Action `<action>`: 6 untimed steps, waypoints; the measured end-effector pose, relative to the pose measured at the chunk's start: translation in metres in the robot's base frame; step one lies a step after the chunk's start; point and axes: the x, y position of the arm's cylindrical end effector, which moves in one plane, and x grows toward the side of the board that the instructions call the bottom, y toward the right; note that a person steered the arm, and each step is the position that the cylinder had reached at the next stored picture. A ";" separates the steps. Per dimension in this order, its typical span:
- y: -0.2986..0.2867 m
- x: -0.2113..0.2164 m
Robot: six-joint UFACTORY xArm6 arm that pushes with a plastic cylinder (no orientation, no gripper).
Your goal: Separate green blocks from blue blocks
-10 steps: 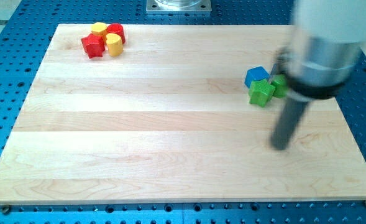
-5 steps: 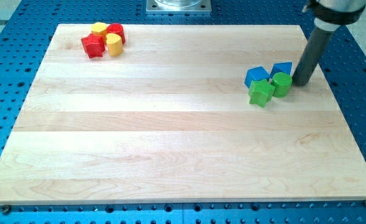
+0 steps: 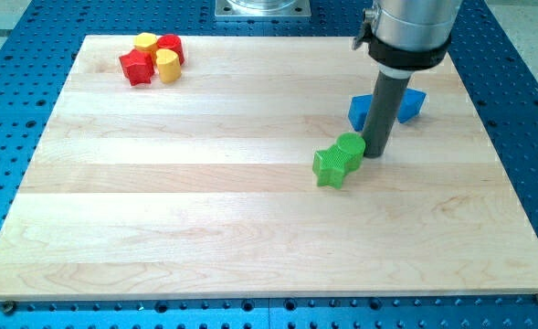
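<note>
Two green blocks lie together right of the board's middle: a green star-shaped block (image 3: 330,168) and a green cylinder (image 3: 350,148) touching its upper right. Two blue blocks sit above them, one (image 3: 361,110) left of the rod and one (image 3: 413,103) right of it, both partly hidden by the rod. My tip (image 3: 374,153) rests on the board just right of the green cylinder, touching or nearly touching it, below the blue blocks.
A cluster of two red blocks (image 3: 137,67) (image 3: 171,46) and two yellow blocks (image 3: 167,66) (image 3: 146,42) sits at the board's upper left corner. The arm's grey body (image 3: 407,27) hangs over the upper right. Blue perforated table (image 3: 4,137) surrounds the wooden board.
My tip swung from below the blocks to their right, then came in between. The two green blocks slid down-left, away from the blue blocks. The left blue block shifted slightly left.
</note>
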 end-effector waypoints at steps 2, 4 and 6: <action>0.089 -0.046; 0.101 -0.088; 0.037 -0.086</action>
